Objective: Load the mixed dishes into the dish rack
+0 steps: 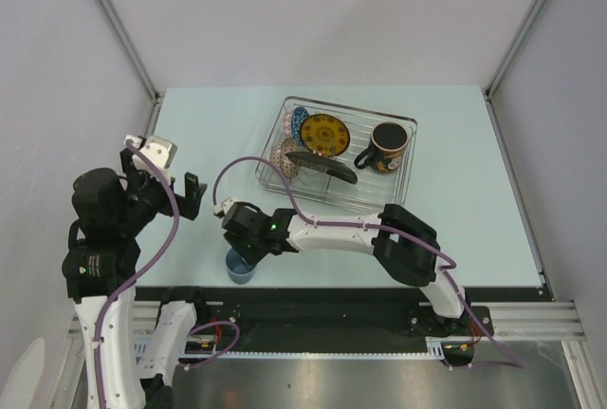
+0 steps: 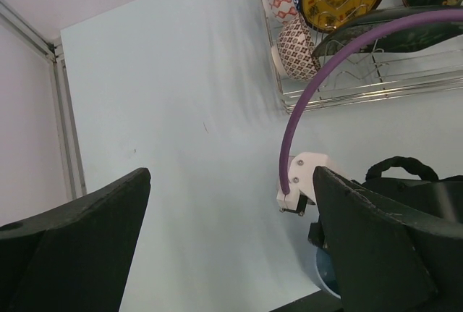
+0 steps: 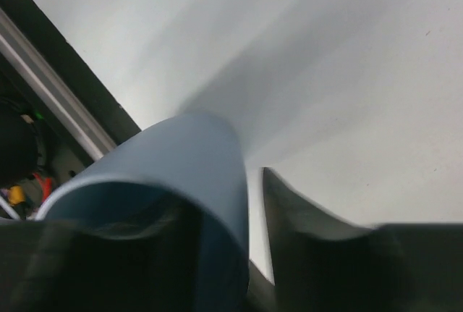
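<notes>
The small light-blue cup [image 1: 240, 267] stands upright at the table's near edge. My right gripper [image 1: 243, 248] is over it. In the right wrist view the cup [image 3: 188, 160] fills the left side, with one finger [image 3: 130, 247] inside it and the other finger [image 3: 289, 211] outside. A thin gap of table shows between the wall and the outer finger. The dish rack [image 1: 403, 176] holds the yellow plate [image 1: 325, 134], black mug [image 1: 389, 146], dark square plate [image 1: 322, 167], pinkish bowl [image 1: 284, 157] and blue bowl [image 1: 300, 122]. My left gripper [image 1: 194, 195] is open and empty above the table's left side.
The right arm's purple cable [image 2: 311, 102] arcs across the left wrist view in front of the rack [image 2: 376, 87]. The black frame rail [image 1: 313, 300] runs just past the cup. The enclosure's side walls stand left and right.
</notes>
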### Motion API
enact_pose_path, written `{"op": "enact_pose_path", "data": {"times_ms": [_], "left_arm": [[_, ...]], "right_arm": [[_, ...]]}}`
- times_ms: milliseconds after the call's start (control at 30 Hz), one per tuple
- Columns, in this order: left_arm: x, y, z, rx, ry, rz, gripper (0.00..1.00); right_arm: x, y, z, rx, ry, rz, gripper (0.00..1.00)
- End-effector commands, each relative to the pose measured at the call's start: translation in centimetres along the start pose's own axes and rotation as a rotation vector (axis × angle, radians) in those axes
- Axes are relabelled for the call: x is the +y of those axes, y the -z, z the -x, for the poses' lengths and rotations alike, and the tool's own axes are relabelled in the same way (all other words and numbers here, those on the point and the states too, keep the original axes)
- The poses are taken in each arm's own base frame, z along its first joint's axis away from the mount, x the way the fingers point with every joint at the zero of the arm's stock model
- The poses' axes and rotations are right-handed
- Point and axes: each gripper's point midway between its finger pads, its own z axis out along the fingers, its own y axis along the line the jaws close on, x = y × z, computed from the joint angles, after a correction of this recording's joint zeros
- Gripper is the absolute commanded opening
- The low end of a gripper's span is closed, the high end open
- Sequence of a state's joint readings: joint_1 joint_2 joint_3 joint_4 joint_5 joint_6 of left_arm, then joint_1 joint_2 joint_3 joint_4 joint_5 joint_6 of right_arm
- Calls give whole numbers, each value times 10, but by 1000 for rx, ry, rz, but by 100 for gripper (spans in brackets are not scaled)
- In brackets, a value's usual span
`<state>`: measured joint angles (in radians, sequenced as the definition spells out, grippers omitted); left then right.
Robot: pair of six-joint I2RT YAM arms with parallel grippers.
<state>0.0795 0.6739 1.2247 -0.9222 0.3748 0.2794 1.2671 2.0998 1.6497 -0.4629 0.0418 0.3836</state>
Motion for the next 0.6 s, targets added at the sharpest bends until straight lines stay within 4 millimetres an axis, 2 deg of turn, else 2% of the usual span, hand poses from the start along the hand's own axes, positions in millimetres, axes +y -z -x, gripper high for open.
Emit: {"op": "enact_pose_path", "data": {"times_ms": [0, 67, 100, 133, 167, 200, 233, 267, 300, 333, 367, 400, 433, 467, 533, 567], "left_arm": [[-4, 7, 31, -97, 8, -20, 100], [-2, 6, 41, -126, 23, -19, 100], [-2, 5, 47, -144, 26, -20, 100], [-4, 5, 55, -175, 20, -36, 100], [-10, 4, 61, -196, 33, -80, 100], [-15, 5, 68, -219, 36, -112, 100], [-20, 4, 75, -239, 39, -145, 100], [-25, 3, 78, -239, 70, -178, 100], [-34, 1, 85, -238, 82, -251, 100], [-40, -3, 82, -208, 104, -286, 100], [-57, -1, 87, -201, 85, -356, 100], [-57, -13, 77, -131, 92, -346, 100], [-62, -15, 75, -115, 54, -350, 100], [-76, -16, 73, -102, 20, -383, 100], [-87, -15, 74, -102, 18, -423, 100], [-93, -14, 77, -105, 20, -449, 100]], "right_arm": [[-1, 2, 15, -33, -4, -6, 24], [-7, 15, 18, -34, -10, -26, 7], [-13, 19, 15, -32, -14, -46, 3], [-14, 38, 25, -70, -22, -46, 0], [-16, 47, 28, -92, -31, -48, 0], [-25, 54, 20, -90, -36, -73, 0], [-28, 64, 23, -111, -49, -78, 0], [-26, 87, 34, -157, -62, -68, 0], [-28, 98, 37, -179, -68, -80, 0], [-29, 107, 36, -193, -71, -83, 0], [-25, 134, 47, -252, -77, -70, 0], [-25, 145, 49, -270, -85, -67, 0], [-24, 159, 53, -296, -89, -60, 0], [-22, 185, 61, -349, -103, -45, 0], [-25, 215, 67, -401, -125, -36, 0], [-26, 247, 75, -468, -148, -14, 0]]}}
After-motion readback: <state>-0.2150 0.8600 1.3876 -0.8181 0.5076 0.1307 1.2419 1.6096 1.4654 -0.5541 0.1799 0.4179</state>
